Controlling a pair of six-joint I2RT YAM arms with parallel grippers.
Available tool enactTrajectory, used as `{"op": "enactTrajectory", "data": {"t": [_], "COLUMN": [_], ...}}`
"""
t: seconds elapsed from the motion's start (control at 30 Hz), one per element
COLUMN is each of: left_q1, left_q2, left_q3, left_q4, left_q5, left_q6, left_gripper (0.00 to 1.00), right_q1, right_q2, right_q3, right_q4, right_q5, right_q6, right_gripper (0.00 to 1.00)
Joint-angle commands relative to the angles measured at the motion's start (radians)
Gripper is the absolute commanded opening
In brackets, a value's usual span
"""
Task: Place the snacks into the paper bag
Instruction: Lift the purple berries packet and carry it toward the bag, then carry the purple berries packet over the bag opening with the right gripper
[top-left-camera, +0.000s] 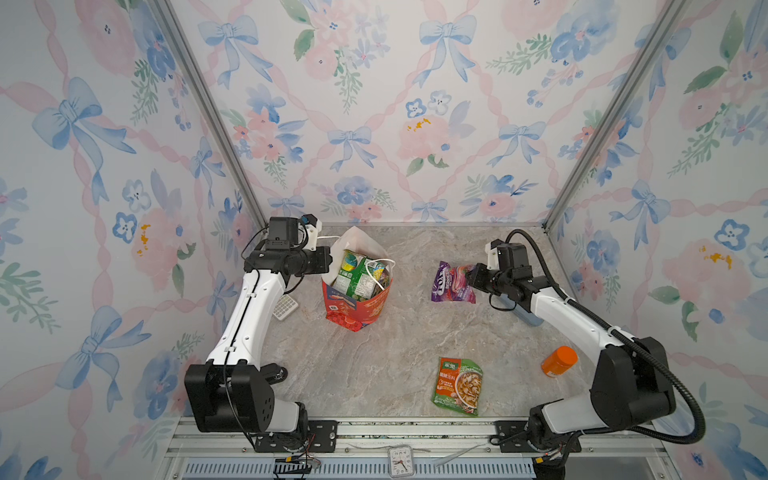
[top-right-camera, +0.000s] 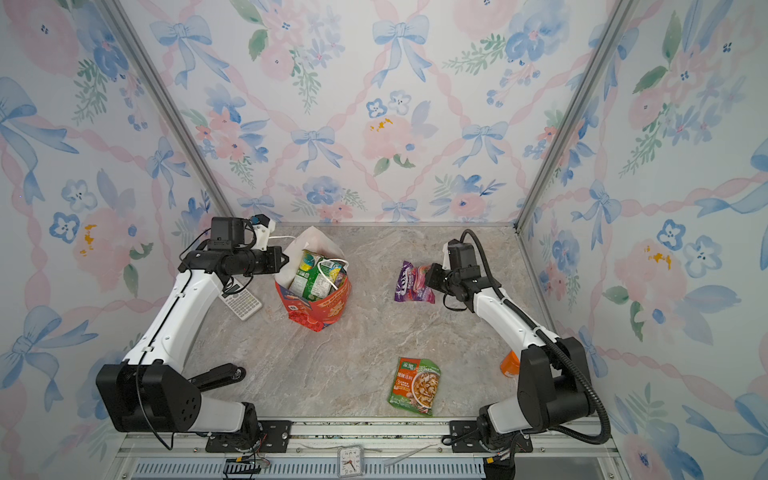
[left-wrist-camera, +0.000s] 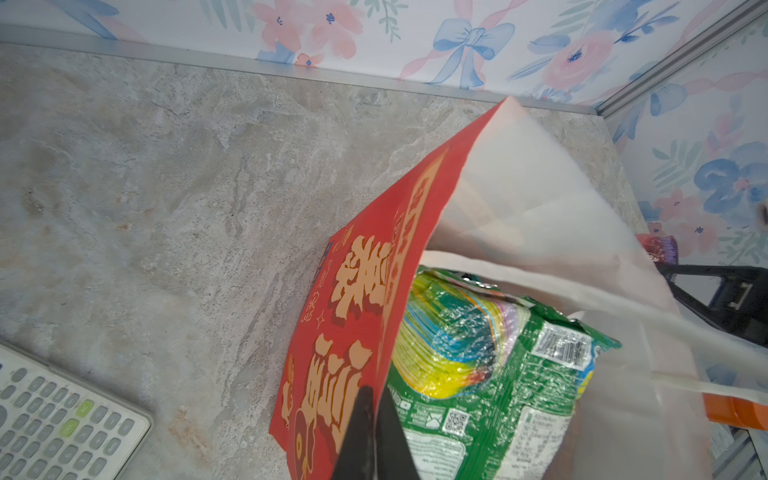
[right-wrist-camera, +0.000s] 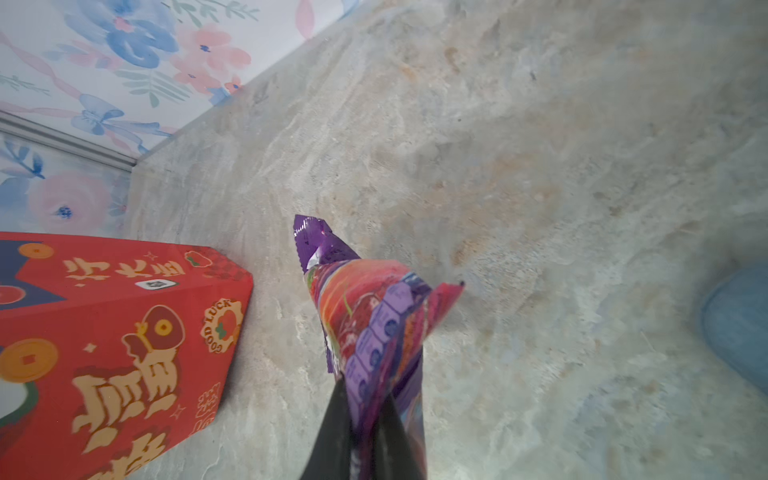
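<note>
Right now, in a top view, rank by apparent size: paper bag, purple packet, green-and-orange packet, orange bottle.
1. paper bag
2. green-and-orange packet
3. purple packet, crumpled and partly covered, so those two are close
4. orange bottle

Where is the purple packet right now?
In both top views the purple packet is toward the back right of the table, right of the red bag, pinched in the right tool.

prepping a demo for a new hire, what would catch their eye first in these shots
The red paper bag stands left of centre toward the back, stuffed with green packets, its rim pinched by the left claw. To its right, the right claw grips a purple packet by one end. One more green and orange packet lies flat near the front edge.
</note>
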Motion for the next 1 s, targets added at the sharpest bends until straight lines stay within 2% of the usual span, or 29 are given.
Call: {"op": "enactTrajectory", "data": {"t": [0.0, 0.17, 0.63, 0.97], "left_q1": [0.010, 0.009, 0.009, 0.009], "left_q2": [0.004, -0.009, -0.021, -0.019], "left_q3": [-0.011, -0.008, -0.022, -0.019], "left_q4": [-0.011, -0.011, -0.011, -0.011], "left_q5": [0.003, 0.001, 0.000, 0.003], "left_q6": [0.001, 0.000, 0.000, 0.002], "left_gripper": [0.00, 0.00, 0.00, 0.00], "right_q1": [0.047, 0.111, 0.258, 0.364], "right_q2": [-0.042, -0.020, 0.193, 0.330], "right_q3": [0.113, 0.295, 0.820, 1.070], "right_q4": [-0.064, -0.116, -0.214, -0.358], "right_q5": [0.029, 0.052, 0.048, 0.003], "right_q6": [-0.059, -0.106, -0.208, -0.307], "right_gripper": [0.05, 0.04, 0.03, 0.02]}}
